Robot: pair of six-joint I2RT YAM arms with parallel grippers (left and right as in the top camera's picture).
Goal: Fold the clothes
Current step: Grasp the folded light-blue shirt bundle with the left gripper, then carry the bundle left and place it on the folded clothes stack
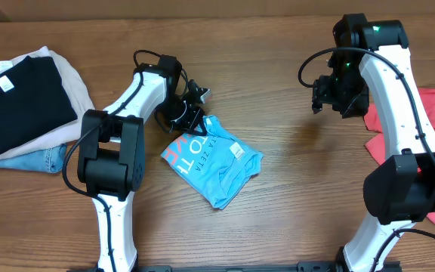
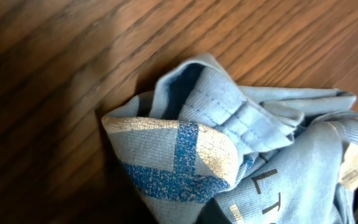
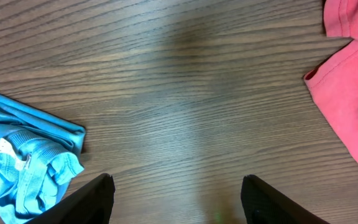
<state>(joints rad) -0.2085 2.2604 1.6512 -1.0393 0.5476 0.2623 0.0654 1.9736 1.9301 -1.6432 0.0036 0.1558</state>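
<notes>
The light blue T-shirt (image 1: 216,168) lies bunched in a loose, uneven packet on the worktop (image 1: 293,219). Its upper corner is right at the tips of the left fingers (image 1: 190,106). Red-orange lettering (image 1: 180,151) runs along the edge nearest those fingers, and a small white label (image 1: 236,151) sits on the side away from them.

In the left wrist view the shirt fills the lower right of the picture, showing a stitched hem (image 2: 241,115) rolled over a patch of cracked white and blue print (image 2: 179,155). The left fingers hardly show there. They are nearly closed, pinching the cloth.

The right fingers (image 3: 86,202) are spread wide with nothing between them, above bare wood. One edge of the blue shirt lies off to one side of them. The red T-shirt (image 3: 347,74) lies off to the other side, crumpled at the worktop's edge, and both are well apart from the fingers.

Beyond the left arm, far from the left fingers and on the side away from the blue shirt, is a stack. It has a black garment (image 1: 21,98) on a pale garment (image 1: 70,79), with denim (image 1: 36,160) showing beneath.
</notes>
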